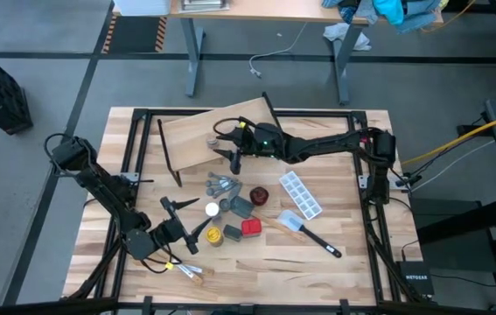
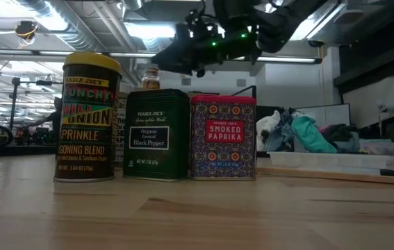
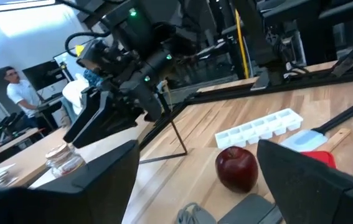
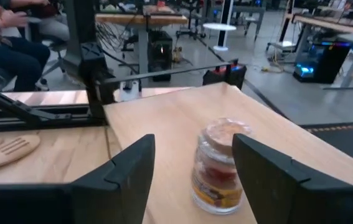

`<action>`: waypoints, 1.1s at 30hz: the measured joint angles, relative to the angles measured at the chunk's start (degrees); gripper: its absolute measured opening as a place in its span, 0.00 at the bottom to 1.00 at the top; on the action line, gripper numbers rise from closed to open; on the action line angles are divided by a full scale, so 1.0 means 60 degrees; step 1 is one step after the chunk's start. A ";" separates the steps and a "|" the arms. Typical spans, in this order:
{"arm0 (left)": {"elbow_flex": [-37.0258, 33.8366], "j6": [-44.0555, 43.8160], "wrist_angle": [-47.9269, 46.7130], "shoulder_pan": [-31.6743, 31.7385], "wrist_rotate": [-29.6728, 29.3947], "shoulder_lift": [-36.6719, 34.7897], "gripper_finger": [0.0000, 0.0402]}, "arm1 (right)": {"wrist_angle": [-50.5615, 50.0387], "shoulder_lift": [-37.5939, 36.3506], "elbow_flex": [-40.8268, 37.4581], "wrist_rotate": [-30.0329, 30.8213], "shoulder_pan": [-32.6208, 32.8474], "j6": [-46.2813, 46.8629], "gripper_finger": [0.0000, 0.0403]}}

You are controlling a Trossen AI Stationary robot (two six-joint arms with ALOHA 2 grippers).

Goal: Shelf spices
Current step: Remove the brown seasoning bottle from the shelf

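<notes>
On the shelf (image 4: 182, 118), tiny jar (image 4: 216, 165) between the open right gripper's (image 4: 192, 171) fingers.

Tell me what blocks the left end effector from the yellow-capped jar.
Nothing visible. The left end effector, fingers open, hovers well above the tabletop near the yellow-capped jar, with open air between them. The right end effector is over the shelf.

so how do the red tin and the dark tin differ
The red tin is patterned and reads Smoked Paprika; the dark tin is plain green-black and reads Black Pepper. The dark tin stands slightly taller. Both are square, upright, side by side on the table, not on the shelf.
</notes>
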 joint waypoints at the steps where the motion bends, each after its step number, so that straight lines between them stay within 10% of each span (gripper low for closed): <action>1: -0.0002 -0.0001 -0.0004 -0.0003 0.0005 0.0000 0.79 | -0.0244 0.0044 0.0115 -0.0002 -0.0050 -0.0001 0.55; 18: -0.0024 0.0961 -0.0021 0.0208 -0.0851 0.0004 0.79 | -0.0590 0.0364 0.0525 0.0911 -0.0152 -0.0033 0.55; 33: -0.0331 0.1163 -0.0009 0.3492 -0.0853 -0.0649 0.79 | -0.1054 0.0364 0.0518 0.0501 -0.0176 -0.0039 0.55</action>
